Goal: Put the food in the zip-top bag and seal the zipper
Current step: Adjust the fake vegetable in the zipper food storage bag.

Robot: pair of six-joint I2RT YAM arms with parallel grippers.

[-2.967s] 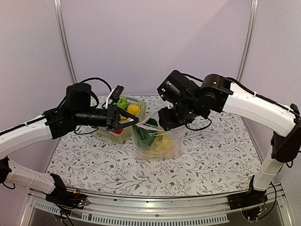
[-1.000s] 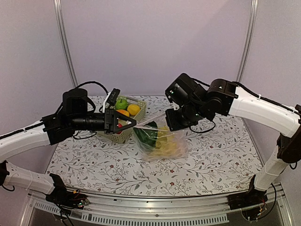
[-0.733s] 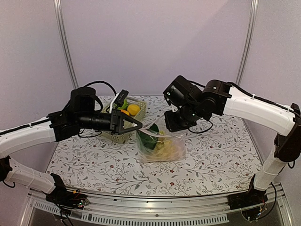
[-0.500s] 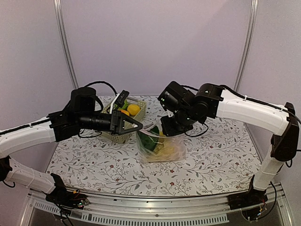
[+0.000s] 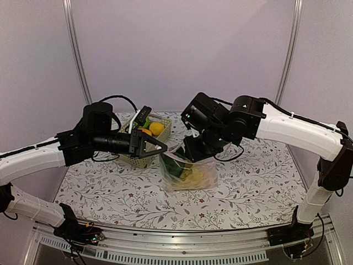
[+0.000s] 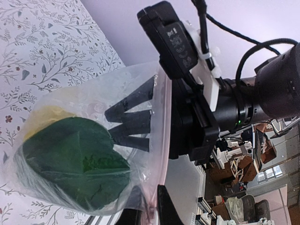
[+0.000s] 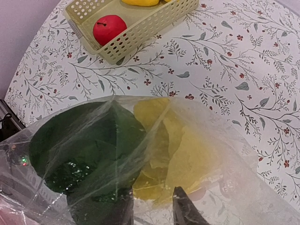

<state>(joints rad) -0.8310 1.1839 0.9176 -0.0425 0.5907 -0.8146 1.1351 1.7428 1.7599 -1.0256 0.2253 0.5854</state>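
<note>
The clear zip-top bag [image 5: 190,172] stands mid-table and holds the dark green vegetable [image 5: 175,165] and the yellow-white cabbage [image 5: 194,178]. My left gripper [image 5: 161,148] is shut on the left end of the zipper; the left wrist view shows its jaws [image 6: 151,214] pinching the pinkish strip [image 6: 161,140]. My right gripper [image 5: 191,154] hovers at the bag's mouth, its jaws apart [image 7: 152,212] with bag film between them, above the vegetable [image 7: 84,150] and cabbage [image 7: 187,154]. No slider tab shows.
A pale green lattice basket [image 5: 140,157] stands left of the bag, behind my left gripper, and holds a yellow fruit [image 5: 156,128] and a green apple, partly hidden. In the right wrist view the basket [image 7: 140,33] holds a red round fruit [image 7: 109,28].
My right gripper swung right, stretching the bag's mouth taut, then came back left and down over the bag. My left gripper shifted slightly right and kept its hold.
</note>
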